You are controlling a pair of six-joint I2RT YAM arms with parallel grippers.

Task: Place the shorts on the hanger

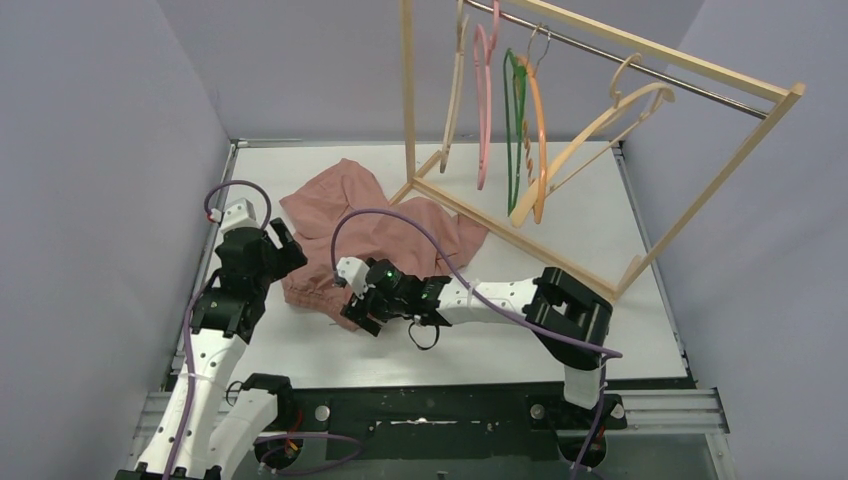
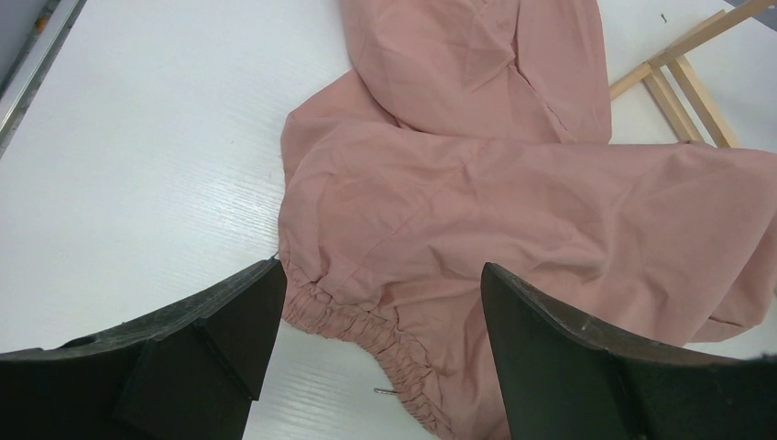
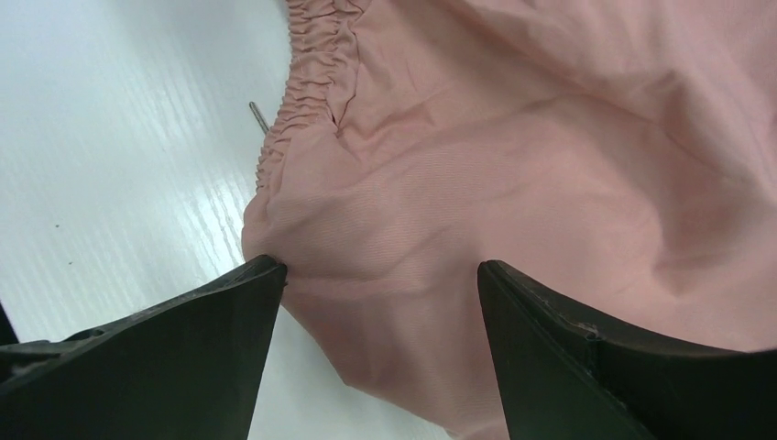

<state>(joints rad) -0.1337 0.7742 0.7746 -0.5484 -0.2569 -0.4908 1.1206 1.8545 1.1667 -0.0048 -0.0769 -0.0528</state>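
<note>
The dusty-pink shorts (image 1: 372,232) lie crumpled on the white table, left of centre. The pink hanger (image 1: 484,110) hangs on the rack's rail at the back. My left gripper (image 1: 285,247) is open at the shorts' left edge. In the left wrist view the gathered waistband (image 2: 366,325) lies below and between its fingers (image 2: 229,321). My right gripper (image 1: 357,312) is open at the shorts' near edge. In the right wrist view a fold of the shorts (image 3: 513,165) lies between its fingers (image 3: 220,312), with the left fingertip at the cloth's edge.
A wooden rack (image 1: 700,75) stands at the back right, its base bar (image 1: 520,235) beside the shorts. It also carries beige (image 1: 455,90), green (image 1: 512,120), orange (image 1: 538,140) and wooden (image 1: 600,130) hangers. Grey walls enclose the table.
</note>
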